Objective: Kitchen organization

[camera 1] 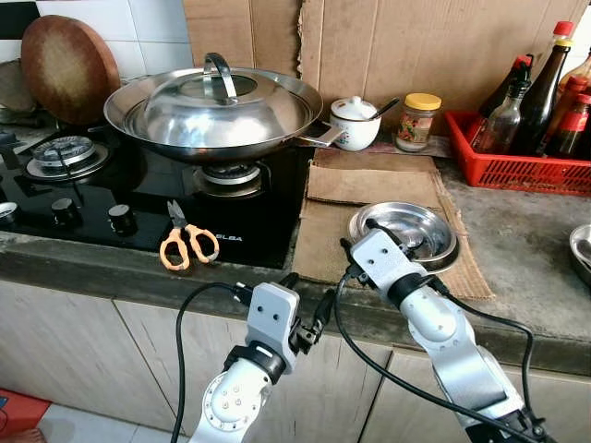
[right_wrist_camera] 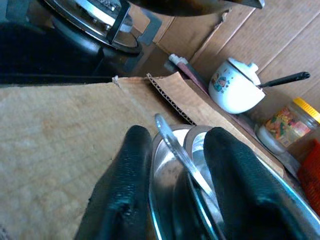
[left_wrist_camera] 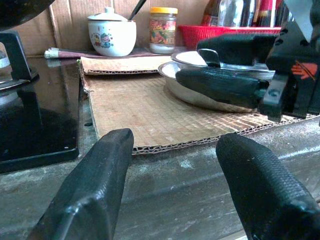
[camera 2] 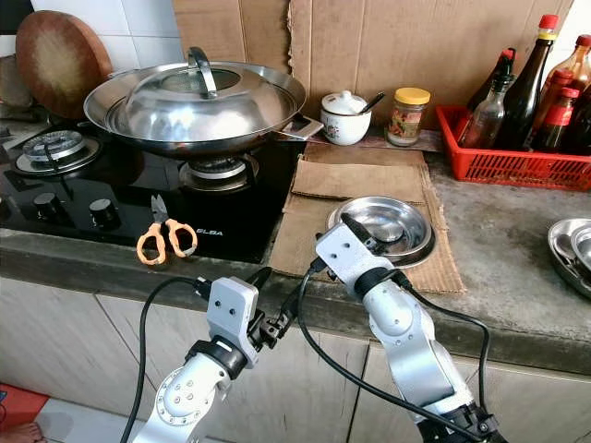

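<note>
The steel bowl [camera 1: 413, 233] stood on the cardboard mat [camera 1: 325, 242] to the right of the black gas hob [camera 1: 138, 198], near the counter's front edge. The right gripper [right_wrist_camera: 175, 165] was at the bowl's near rim, its two black fingers [right_wrist_camera: 125, 185] straddling the thin rim edge, one outside and one inside the bowl, still open around it. The left gripper [left_wrist_camera: 170, 190] hovered at the counter's front edge, just left of the bowl, jaws spread wide and holding nothing. Orange-handled scissors [camera 1: 186, 242] lay on the hob's front. A lidded wok [camera 1: 214, 113] sat on the right burner. Behind the mat stood a white lidded pot [camera 1: 355, 120] with a spoon, a yellow-capped jar [camera 1: 417, 120], and a red basket [camera 1: 517, 161] of bottles further right. A round wooden board [camera 1: 66, 66] leaned against the tiled wall.
</note>
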Available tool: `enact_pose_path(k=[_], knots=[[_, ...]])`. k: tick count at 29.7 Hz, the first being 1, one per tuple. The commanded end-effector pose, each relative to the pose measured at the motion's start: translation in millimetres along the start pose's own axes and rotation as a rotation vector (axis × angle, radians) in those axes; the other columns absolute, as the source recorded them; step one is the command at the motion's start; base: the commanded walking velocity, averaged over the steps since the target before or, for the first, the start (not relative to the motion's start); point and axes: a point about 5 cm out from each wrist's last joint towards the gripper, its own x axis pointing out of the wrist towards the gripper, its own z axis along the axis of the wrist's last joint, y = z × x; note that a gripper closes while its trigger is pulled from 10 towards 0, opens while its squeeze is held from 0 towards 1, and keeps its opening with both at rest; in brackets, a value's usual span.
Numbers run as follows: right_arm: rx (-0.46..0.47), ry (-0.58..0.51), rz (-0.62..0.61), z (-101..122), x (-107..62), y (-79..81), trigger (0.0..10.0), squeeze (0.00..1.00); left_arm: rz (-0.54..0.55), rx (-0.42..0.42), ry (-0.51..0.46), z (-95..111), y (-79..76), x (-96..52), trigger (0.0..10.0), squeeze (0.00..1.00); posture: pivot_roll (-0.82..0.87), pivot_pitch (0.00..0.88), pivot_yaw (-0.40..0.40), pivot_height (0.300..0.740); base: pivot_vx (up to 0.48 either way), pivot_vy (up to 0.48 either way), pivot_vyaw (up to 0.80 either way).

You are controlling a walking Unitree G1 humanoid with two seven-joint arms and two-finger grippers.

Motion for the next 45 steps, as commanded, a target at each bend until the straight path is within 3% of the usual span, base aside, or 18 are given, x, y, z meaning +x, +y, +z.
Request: enact_pose_path(k=[1, 15, 19, 22, 25, 31, 45], knots=[[-0.013, -0.005, -0.003, 2.5, -1.0, -3.2, 0.0, 0.00, -0.003, 0.010, -0.030, 5.0, 0.0, -1.2, 10.0, 0.00, 0.11, 0.000, -0.037, 0.740, 0.000, 0.000, 0.00], [-0.006, -0.019, -0.043, 5.7, 2.0, -10.5, 0.0, 0.00, -0.001, 0.020, -0.033, 5.2, 1.6, 0.0, 10.0, 0.00, 0.11, 0.000, -0.035, 0.740, 0.000, 0.000, 0.00], [0.007, -0.053, -0.120, 12.2, 3.5, -19.1, 0.0, 0.00, 0.001, 0.022, -0.032, 5.2, 2.2, 0.4, 10.0, 0.00, 0.11, 0.000, -0.036, 0.740, 0.000, 0.000, 0.00], [0.176, -0.187, -0.287, 34.3, -1.2, -36.9, 0.0, 0.00, 0.011, 0.032, -0.017, 2.6, 3.1, 1.2, 10.0, 0.00, 0.11, 0.000, -0.035, 0.740, 0.000, 0.000, 0.00], [0.297, -0.261, -0.356, 48.7, -8.5, -41.3, 0.0, 0.00, 0.015, 0.034, -0.011, 2.2, 4.4, 0.8, 10.0, 0.00, 0.11, 0.000, -0.031, 0.740, 0.000, 0.000, 0.00], [0.407, -0.332, -0.441, 65.9, -14.3, -46.6, 0.0, 0.00, 0.030, 0.049, -0.006, 1.5, 7.6, 1.3, 10.0, 0.00, 0.10, 0.000, -0.024, 0.740, 0.000, 0.000, 0.00], [0.450, -0.392, -0.494, 80.6, -13.1, -61.4, 0.0, 0.00, 0.064, 0.069, -0.007, 1.8, 12.9, 3.0, 10.0, 0.00, 0.11, 0.000, -0.028, 0.740, -0.055, 0.000, 0.00]])
